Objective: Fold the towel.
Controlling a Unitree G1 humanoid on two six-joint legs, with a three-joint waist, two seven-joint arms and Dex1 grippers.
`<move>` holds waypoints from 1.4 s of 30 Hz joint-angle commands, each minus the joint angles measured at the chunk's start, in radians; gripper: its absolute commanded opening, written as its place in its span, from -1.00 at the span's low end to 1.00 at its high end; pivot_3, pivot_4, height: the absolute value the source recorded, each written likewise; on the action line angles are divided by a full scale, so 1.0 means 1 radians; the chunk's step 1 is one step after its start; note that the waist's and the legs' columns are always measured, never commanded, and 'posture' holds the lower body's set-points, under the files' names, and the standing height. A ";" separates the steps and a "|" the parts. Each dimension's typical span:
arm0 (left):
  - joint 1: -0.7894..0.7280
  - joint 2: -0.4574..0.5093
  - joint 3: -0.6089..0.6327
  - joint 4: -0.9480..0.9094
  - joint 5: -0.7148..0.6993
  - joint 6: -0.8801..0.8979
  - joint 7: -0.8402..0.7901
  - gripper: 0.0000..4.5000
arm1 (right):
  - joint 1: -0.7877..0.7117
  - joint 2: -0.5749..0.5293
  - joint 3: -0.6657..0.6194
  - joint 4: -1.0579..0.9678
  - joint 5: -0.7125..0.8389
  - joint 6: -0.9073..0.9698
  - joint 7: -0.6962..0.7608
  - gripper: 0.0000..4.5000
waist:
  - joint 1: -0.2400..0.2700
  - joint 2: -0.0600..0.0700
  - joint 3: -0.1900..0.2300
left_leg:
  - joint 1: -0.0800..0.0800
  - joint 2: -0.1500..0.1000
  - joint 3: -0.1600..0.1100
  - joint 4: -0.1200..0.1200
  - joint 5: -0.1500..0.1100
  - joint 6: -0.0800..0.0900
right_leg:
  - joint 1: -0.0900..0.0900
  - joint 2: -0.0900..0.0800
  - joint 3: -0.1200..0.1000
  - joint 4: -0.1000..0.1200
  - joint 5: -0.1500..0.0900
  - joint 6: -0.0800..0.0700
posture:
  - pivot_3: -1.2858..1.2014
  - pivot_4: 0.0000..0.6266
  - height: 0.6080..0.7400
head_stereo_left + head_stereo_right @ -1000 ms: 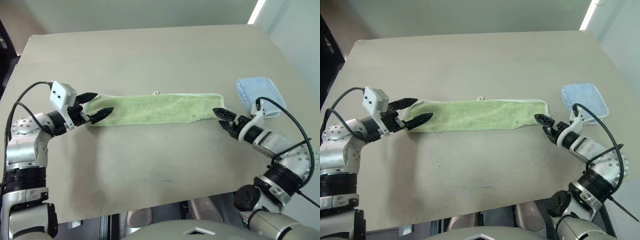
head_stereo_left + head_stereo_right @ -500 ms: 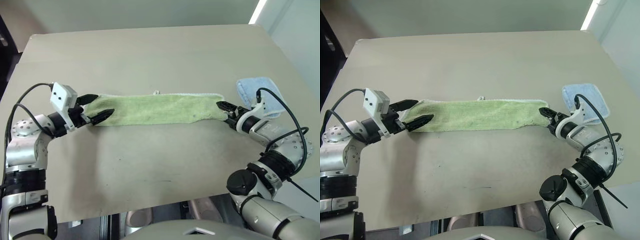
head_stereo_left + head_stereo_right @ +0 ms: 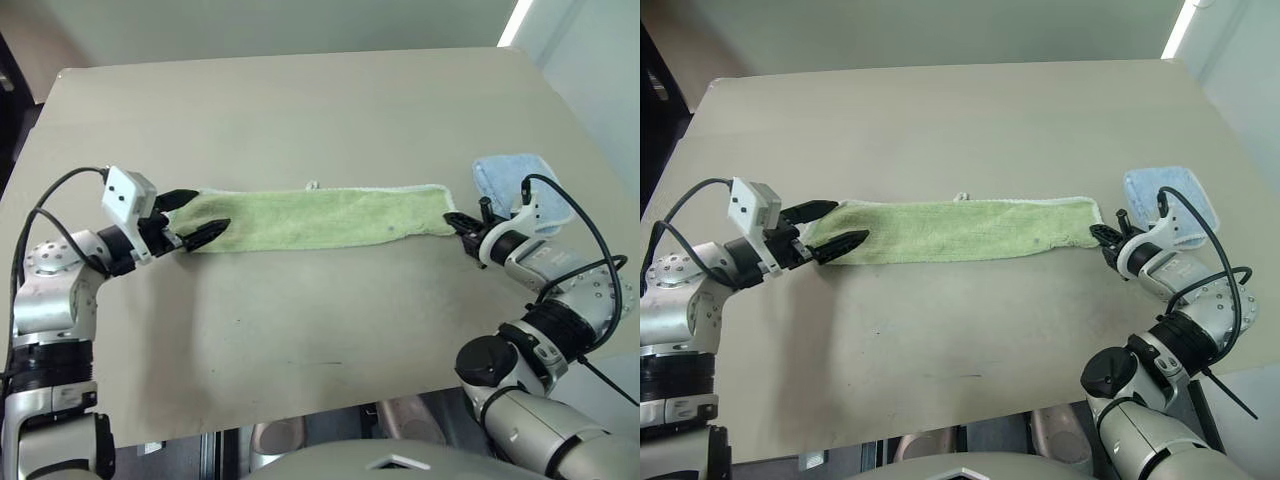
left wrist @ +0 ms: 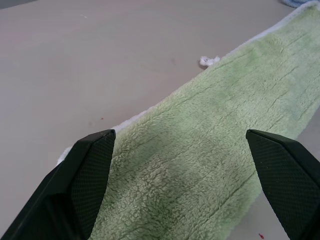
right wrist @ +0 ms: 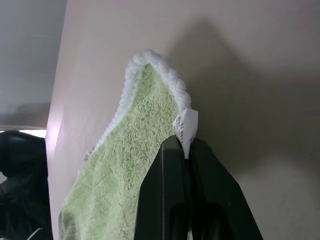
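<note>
Green terry makes a long, narrow strip across the middle of the frame: the towel [image 3: 320, 216] lies flat on the beige table [image 3: 300, 110], already doubled lengthwise by the look of it, with its small white loop tag [image 3: 312, 185] on the far edge. At the right end the right gripper [image 3: 464, 226] has its fingers pressed together on the near corner; the right wrist view shows the cloth and a little white label pinched between them. At the left end the left gripper [image 3: 200, 217] hovers with its fingers spread wide, one over each side of the end of the strip, gripping nothing. The main risk, as I judge it, is the thin hold on the right: only the very corner is caught, so a quick pull could let it slip or drag the whole strip askew. If the left fingers close too shallow, they may take just one layer and the fold will come out uneven. A small pale blue cloth [image 3: 515, 184] lies just behind the right gripper at the right of the frame, near enough to snag as that arm swings.
</note>
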 commanded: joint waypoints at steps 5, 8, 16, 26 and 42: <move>-0.010 0.005 0.019 -0.019 -0.016 -0.005 -0.001 1.00 | -0.006 -0.022 -0.022 -0.047 0.005 0.021 0.013 0.19 | 0.000 0.000 0.000 | 0.000 0.000 0.000 0.000 0.000 0.000 | 0.000 0.000 0.000 0.000 0.000 0.000 | 0.03 -0.52 1.00; -0.004 0.007 0.023 -0.022 -0.018 -0.003 -0.001 1.00 | 0.017 -0.018 -0.028 -0.064 0.027 0.022 -0.006 0.63 | 0.000 0.000 0.000 | 0.000 0.000 0.000 0.000 0.000 0.000 | 0.000 0.000 0.000 0.000 0.000 0.000 | 0.03 -0.52 1.00; 0.005 0.011 0.029 -0.027 -0.020 0.001 -0.003 1.00 | 0.125 -0.029 0.007 -0.111 0.225 0.022 -0.089 0.78 | 0.002 0.000 0.000 | 0.000 0.000 0.000 0.000 0.000 0.000 | 0.001 0.000 0.000 0.000 -0.001 0.001 | 0.03 -0.52 1.00; -0.003 0.007 0.021 -0.020 -0.017 -0.001 -0.003 1.00 | 0.138 -0.031 0.026 -0.070 0.416 0.022 -0.217 0.78 | 0.001 0.000 0.000 | 0.000 0.000 0.000 0.000 0.000 0.000 | 0.001 0.000 0.000 0.000 0.000 0.001 | 0.03 -0.52 1.00; -0.004 0.007 0.021 -0.020 -0.017 -0.001 -0.003 1.00 | 0.303 -0.156 0.296 -0.029 0.828 -0.259 -0.449 0.78 | 0.001 0.000 0.000 | 0.000 0.000 -0.001 0.000 0.000 0.000 | 0.001 0.000 0.000 0.000 -0.001 0.003 | 0.03 -0.52 1.00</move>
